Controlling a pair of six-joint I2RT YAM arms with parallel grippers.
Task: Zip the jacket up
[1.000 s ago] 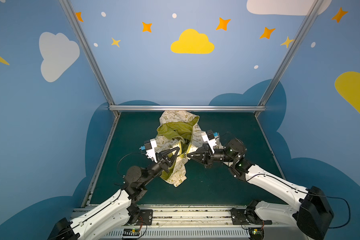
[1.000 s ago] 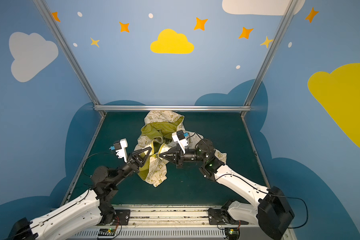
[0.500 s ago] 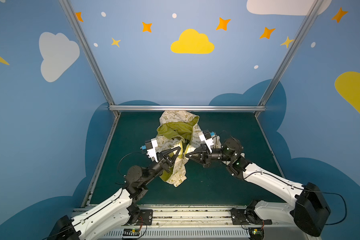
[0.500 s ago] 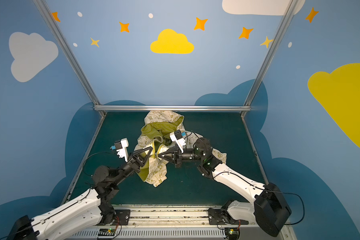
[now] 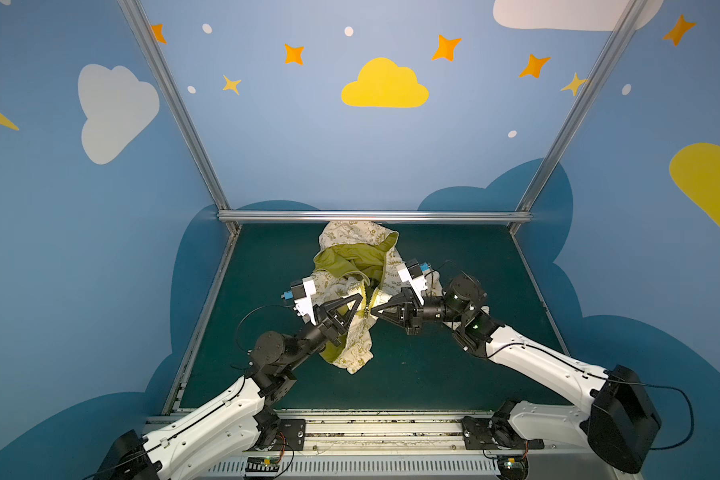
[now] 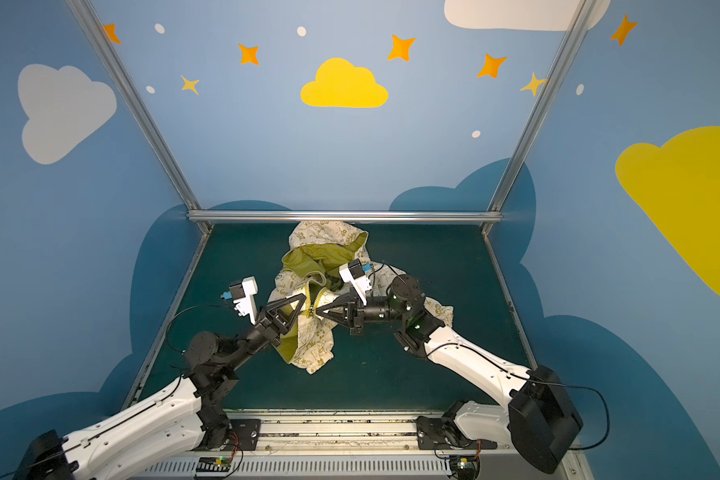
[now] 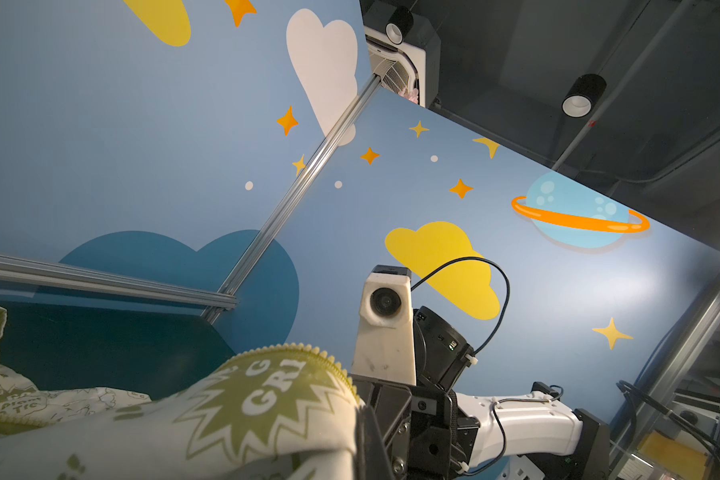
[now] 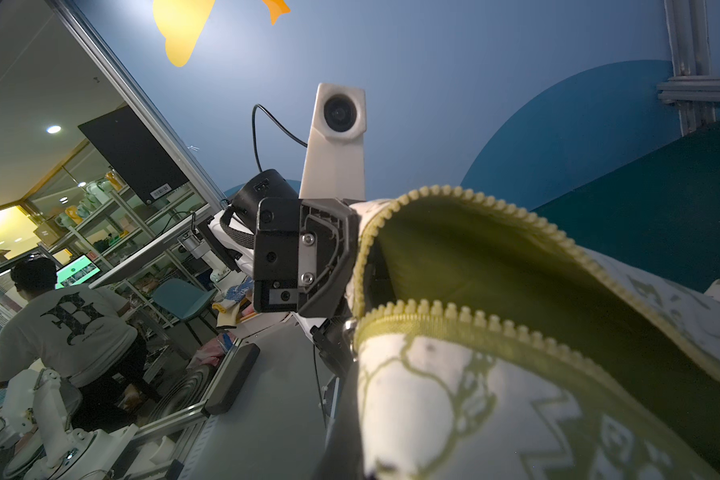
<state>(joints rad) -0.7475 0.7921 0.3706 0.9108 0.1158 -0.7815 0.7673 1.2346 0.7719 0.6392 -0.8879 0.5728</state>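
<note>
The jacket (image 5: 352, 266) is bunched in the middle of the green mat, cream with olive doodles, its yellow-green lining showing at the hood. The olive zipper (image 5: 366, 297) gapes open, and its two rows of teeth (image 8: 495, 324) stand apart. My left gripper (image 5: 360, 298) is shut on the jacket's left front edge by the zipper. My right gripper (image 5: 373, 311) is shut on the right front edge, its tip almost meeting the left one. The same holds in both top views, left gripper (image 6: 304, 297) and right gripper (image 6: 317, 311). In the left wrist view printed jacket fabric (image 7: 246, 399) drapes over my fingers.
The dark green mat (image 5: 454, 374) is boxed in by blue walls and an aluminium rail (image 5: 375, 216) along the back. Part of the jacket (image 6: 441, 311) lies under the right arm. A person (image 8: 67, 324) sits outside the cell.
The right arm has shifted a little to the left, bringing its gripper tip closer to the left one. The left arm has stayed put. Both grippers remain shut on the fabric.
</note>
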